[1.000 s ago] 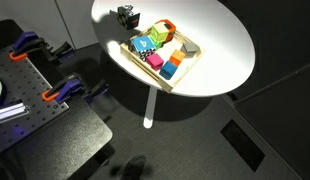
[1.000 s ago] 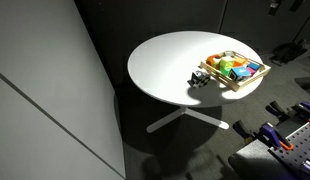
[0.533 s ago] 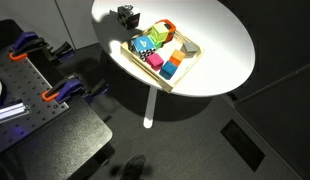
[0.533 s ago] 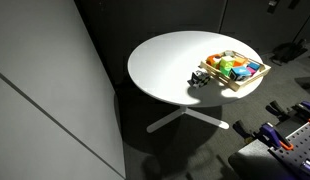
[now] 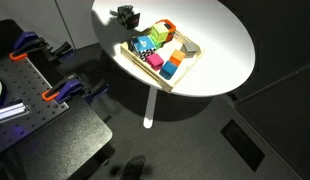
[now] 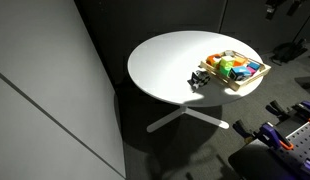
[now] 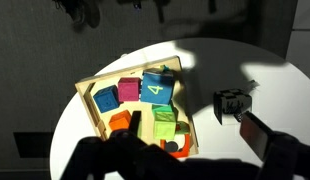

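Note:
A wooden tray (image 7: 83, 92) of coloured blocks sits on a round white table (image 7: 225, 65). It holds a blue block marked 4 (image 7: 158, 88), a magenta block (image 7: 105, 100), green blocks (image 7: 165, 122) and an orange piece (image 7: 122, 122). A small black object (image 7: 231, 104) stands on the table beside the tray. My gripper (image 7: 185, 160) is a dark shape at the bottom of the wrist view, high above the table, fingers spread and empty. The tray (image 5: 193, 62) (image 6: 235, 88) and black object (image 5: 126, 15) (image 6: 199, 78) show in both exterior views; the gripper's fingertips show in only one.
The table stands on a white pedestal (image 5: 149, 105) over dark floor. A black bench with orange clamps (image 5: 60, 95) lies beside it, and it also shows in an exterior view (image 6: 275, 130). A grey wall panel (image 6: 45, 90) fills one side.

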Available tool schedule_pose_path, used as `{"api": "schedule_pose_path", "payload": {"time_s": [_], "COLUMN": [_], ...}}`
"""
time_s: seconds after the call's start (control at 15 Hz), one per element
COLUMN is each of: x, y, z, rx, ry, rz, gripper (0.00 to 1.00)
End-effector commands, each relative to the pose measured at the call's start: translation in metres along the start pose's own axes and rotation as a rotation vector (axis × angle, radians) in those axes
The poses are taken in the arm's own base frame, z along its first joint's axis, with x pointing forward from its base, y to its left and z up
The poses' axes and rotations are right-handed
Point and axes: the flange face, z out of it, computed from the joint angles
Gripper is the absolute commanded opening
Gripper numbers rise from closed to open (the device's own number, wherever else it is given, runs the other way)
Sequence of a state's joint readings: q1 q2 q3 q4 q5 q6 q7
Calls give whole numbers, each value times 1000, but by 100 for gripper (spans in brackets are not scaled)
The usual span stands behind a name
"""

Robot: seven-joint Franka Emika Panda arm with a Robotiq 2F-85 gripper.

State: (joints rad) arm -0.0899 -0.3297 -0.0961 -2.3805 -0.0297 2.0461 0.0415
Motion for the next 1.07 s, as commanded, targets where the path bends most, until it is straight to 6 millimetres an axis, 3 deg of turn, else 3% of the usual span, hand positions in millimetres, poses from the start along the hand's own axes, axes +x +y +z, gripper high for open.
{"api": "schedule_pose_path", "payload": {"time_s": [0.0,0.47,1.0], "x": [23,61,100], "y": [17,35,29], "z": [18,73,133], "rx": [31,50,25], "ry": [-23,-64,-45], "rz": [19,27,50], "gripper": [100,100,100]}}
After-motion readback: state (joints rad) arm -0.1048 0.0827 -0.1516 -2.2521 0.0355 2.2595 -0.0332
